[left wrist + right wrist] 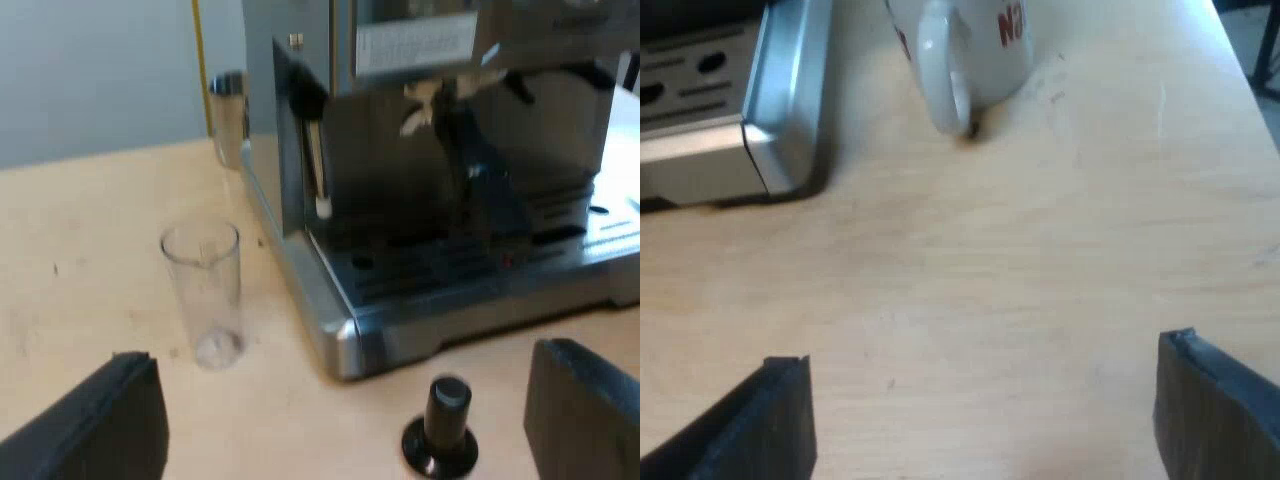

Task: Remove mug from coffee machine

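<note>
Mug [965,55] off espresso machine [730,110], on desk [990,260] ahead of right gripper [990,400], well apart; gripper released, wide, empty. Left gripper [345,400] likewise released, tamper [442,425] just ahead, measuring glass [205,290] beyond. Risk: clipping mug handle & tipping it w/ a sloppy move; knocking tamper w/ left.

Left wrist camera, low, closely faces the espresso machine [440,200]. Right looks steeply down at the table [990,300]. The 2 share the machine's base.
</note>
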